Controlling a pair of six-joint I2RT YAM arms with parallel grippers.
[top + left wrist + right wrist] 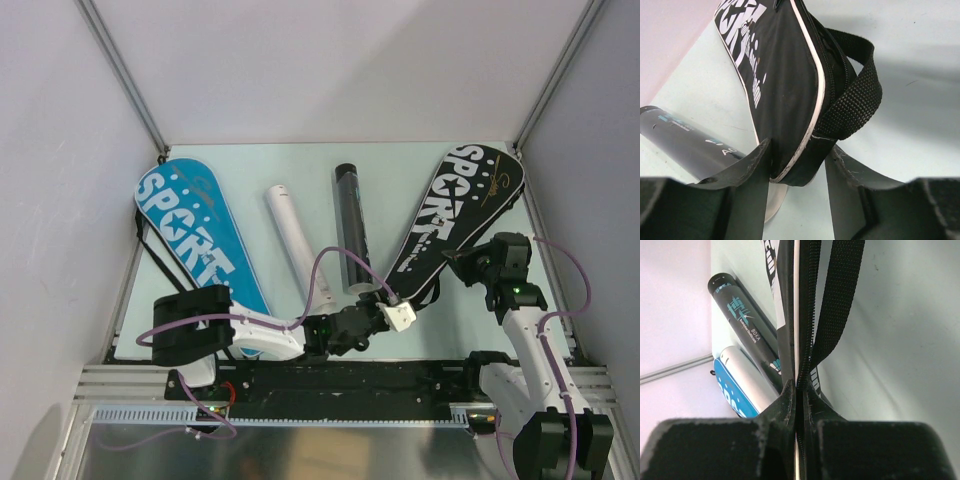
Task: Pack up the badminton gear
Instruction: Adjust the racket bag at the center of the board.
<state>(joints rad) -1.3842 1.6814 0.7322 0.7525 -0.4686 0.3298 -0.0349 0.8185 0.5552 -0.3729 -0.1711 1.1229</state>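
The black "SPORT" racket cover (460, 210) lies at the right, slanting toward the middle. My left gripper (392, 303) is closing on its narrow lower end (790, 100), and its black webbing strap (855, 100) loops off to the right. My right gripper (462, 262) is shut on the cover's zipper edge (812, 315), next to the strap (837, 300). The blue "SPORT" cover (190, 235) lies at the left. The white tube (297, 245) and black tube (352, 225) lie between the covers. No loose rackets or shuttlecocks are in view.
Grey walls close in the pale green table (300, 165) on the left, back and right. The black tube (685, 140) lies just left of my left fingers. A metal rail (330, 375) runs along the near edge.
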